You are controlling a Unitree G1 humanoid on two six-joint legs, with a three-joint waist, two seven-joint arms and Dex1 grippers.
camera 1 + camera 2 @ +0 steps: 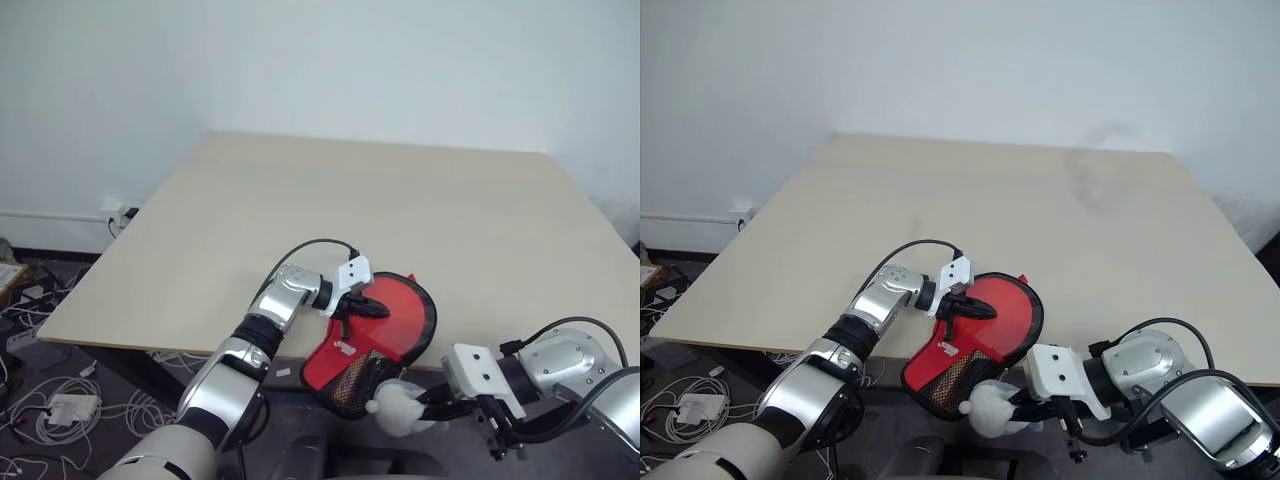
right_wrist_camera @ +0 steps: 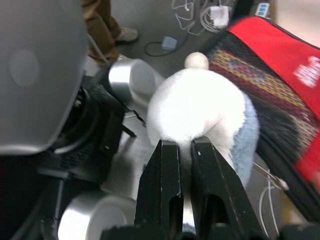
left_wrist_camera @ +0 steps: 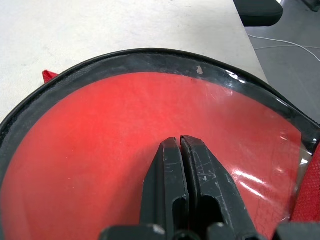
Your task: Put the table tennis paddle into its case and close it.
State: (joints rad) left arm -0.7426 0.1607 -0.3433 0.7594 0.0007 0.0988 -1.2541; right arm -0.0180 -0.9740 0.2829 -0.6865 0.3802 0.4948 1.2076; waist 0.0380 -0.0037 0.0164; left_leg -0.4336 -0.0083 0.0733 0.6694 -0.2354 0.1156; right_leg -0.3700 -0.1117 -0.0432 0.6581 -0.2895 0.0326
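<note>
My left gripper [image 3: 180, 142] presses down, fingers together, on the clear window over the table tennis paddle [image 1: 395, 315], already inside its case [image 1: 345, 375] at the table's [image 1: 400, 200] near edge. My right gripper [image 2: 185, 145] pinches the fluffy white pom-pom [image 2: 195, 105]: soft and squashy, so I'd grip deep.

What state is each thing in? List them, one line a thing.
Paddle case: red, lying at the table's near edge, overhanging it.
Paddle face: inside the case, behind its clear window.
Fluffy white lump: pinched by the right hand.
Left hand: shut, pressing on the case.
Table: bare beyond the case.
</note>
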